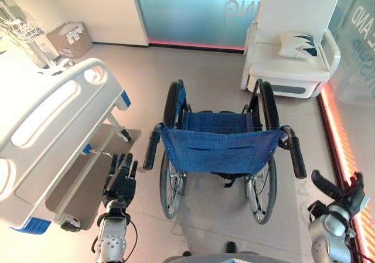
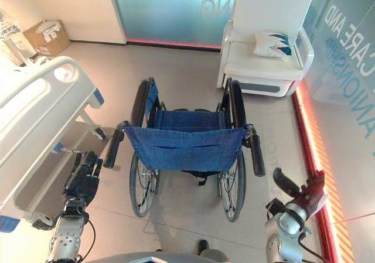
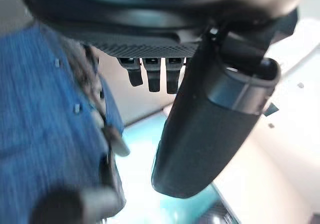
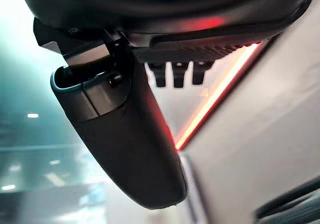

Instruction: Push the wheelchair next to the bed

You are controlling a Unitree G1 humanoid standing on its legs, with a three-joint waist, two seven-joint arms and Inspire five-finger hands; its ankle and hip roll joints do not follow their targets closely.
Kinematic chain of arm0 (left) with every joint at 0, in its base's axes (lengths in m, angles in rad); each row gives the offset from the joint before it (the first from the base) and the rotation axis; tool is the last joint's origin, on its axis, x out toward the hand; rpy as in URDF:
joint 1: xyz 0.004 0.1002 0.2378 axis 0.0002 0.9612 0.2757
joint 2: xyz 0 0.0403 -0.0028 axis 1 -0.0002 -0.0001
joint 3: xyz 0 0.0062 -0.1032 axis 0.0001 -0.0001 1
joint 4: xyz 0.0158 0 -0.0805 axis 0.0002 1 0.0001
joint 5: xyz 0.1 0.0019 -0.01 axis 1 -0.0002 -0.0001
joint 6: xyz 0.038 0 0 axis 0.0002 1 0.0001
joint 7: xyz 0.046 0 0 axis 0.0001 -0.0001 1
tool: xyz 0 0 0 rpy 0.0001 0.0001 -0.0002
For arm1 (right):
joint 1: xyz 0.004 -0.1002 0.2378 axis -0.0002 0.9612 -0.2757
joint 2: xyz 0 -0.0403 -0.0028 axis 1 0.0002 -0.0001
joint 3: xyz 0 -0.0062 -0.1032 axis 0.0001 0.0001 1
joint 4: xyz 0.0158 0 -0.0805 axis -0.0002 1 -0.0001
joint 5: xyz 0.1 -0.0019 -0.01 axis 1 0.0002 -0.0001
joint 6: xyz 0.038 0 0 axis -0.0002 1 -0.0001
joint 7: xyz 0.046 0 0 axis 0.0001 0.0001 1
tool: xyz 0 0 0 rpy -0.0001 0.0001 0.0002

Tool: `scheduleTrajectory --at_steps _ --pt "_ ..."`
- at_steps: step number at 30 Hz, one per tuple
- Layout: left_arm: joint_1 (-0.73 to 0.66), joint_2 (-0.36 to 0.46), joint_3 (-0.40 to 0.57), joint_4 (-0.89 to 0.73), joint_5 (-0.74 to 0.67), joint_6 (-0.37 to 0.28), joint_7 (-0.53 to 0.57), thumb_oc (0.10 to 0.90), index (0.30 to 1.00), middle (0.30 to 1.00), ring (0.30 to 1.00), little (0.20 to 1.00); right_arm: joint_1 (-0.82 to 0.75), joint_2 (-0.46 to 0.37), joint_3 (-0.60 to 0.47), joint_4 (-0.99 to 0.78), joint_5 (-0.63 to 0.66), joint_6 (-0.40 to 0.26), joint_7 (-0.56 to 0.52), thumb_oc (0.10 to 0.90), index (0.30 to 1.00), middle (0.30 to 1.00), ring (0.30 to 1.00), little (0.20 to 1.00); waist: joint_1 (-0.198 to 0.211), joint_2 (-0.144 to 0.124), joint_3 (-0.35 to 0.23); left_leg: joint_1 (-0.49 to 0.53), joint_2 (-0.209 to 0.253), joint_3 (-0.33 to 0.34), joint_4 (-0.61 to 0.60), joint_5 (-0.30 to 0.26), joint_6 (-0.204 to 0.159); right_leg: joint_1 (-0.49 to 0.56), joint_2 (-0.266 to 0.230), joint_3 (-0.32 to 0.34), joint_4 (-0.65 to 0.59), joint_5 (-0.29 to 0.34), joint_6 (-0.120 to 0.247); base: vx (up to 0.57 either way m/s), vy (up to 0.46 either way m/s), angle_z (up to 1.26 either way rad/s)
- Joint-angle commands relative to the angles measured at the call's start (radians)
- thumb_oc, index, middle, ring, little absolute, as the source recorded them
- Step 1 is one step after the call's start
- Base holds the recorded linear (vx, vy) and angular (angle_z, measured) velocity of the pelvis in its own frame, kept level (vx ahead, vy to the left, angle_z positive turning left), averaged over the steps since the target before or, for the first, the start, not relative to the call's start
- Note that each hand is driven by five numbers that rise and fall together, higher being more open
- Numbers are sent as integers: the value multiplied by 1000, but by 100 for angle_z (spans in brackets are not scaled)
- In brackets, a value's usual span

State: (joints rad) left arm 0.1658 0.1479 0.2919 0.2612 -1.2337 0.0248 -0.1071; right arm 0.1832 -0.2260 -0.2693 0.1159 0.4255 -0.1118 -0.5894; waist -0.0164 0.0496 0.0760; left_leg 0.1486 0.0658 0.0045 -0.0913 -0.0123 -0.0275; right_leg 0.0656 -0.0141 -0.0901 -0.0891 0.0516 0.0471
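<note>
Wheelchair [image 1: 220, 152] — blue woven sling back, black padded grips — stands beside our white moulded bed [image 1: 47, 128]. Our left hand [image 1: 121, 181] and right hand [image 1: 343, 195] hover behind it, fingers straight, touching nothing.

Both arms are silver-grey metal with ribbed, ringed wrist sections, and each ends in a dark, almost black hand. The left hand [image 1: 121, 183] has chunky segmented fingers and a blocky back plate. The right hand [image 1: 341, 194] looks the same, glossy black. Up close in the wrist views, each thumb is a fat, rounded, matte charcoal pod with a lighter grey collar at its base, next to a strip of fine-textured black palm and short squared-off fingertips [image 3: 153, 76].
</note>
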Motion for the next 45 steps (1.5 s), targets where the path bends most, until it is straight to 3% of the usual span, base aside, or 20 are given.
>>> scheduleTrajectory --at_steps 1,3,8,12,18,21,22,28,31,45 --pt "-68 117 36 -128 -41 -19 -69 800 900 900 900 900 -43 -87 -61 -154 -59 -85 30 800 900 900 900 900 -10 -48 -71 -79 -16 28 4 30 16 11 -77 -4 2 -2 32 26 39 0" --pt "-68 139 45 -185 5 -26 -86 800 900 900 900 900 -47 -112 -69 -220 -34 -58 84 800 900 900 900 900 -11 -48 -72 -81 -15 31 4 31 13 9 -78 -1 2 -3 32 0 0 0" --pt "-55 180 65 -287 5 33 -156 800 900 900 900 900 -42 -151 -102 -313 55 -46 200 800 900 900 900 900 -10 -48 -73 -82 -13 37 4 30 8 8 -80 1 2 -6 34 0 0 0" --pt "-30 223 85 -364 46 100 -213 800 900 900 900 900 -13 -172 -130 -391 177 3 327 800 900 900 900 900 -13 -53 -71 -80 -12 45 4 27 5 8 -81 1 2 -8 39 0 0 0" --pt "-13 300 136 -384 45 127 -251 800 900 900 900 900 -9 -194 -163 -444 375 2 479 800 900 900 900 900 -19 -48 -68 -82 -12 57 4 26 1 4 -83 6 2 -9 44 0 0 0" --pt "-7 318 156 -382 42 124 -254 800 900 900 900 900 -4 -192 -164 -469 418 58 534 800 900 900 900 900 -21 -47 -70 -81 -13 57 4 25 -1 5 -85 8 2 -11 47 0 0 0" --pt "2 324 166 -384 40 120 -261 800 900 900 900 900 9 -194 -159 -479 434 110 564 800 900 900 900 900 -22 -46 -72 -81 -14 57 4 25 -2 4 -86 9 2 -12 48 0 0 0" --pt "28 349 169 -421 50 142 -278 800 900 900 900 900 45 -241 -134 -496 337 220 634 800 900 900 900 900 -15 -54 -73 -88 -14 55 4 29 -4 0 -89 -4 2 -11 50 0 0 0" --pt "32 368 155 -426 55 144 -279 800 900 900 900 900 43 -270 -130 -495 331 235 633 800 900 900 900 900 -10 -57 -70 -84 -13 51 4 23 -6 6 -89 -9 2 -19 52 10 -2 0" --pt "10 434 95 -492 39 167 -209 800 900 900 900 900 17 -399 -90 -510 -7 303 471 800 900 900 900 900 9 -57 -39 -87 -10 39 4 40 -11 13 -92 -32 2 -9 54 17 -1 2"
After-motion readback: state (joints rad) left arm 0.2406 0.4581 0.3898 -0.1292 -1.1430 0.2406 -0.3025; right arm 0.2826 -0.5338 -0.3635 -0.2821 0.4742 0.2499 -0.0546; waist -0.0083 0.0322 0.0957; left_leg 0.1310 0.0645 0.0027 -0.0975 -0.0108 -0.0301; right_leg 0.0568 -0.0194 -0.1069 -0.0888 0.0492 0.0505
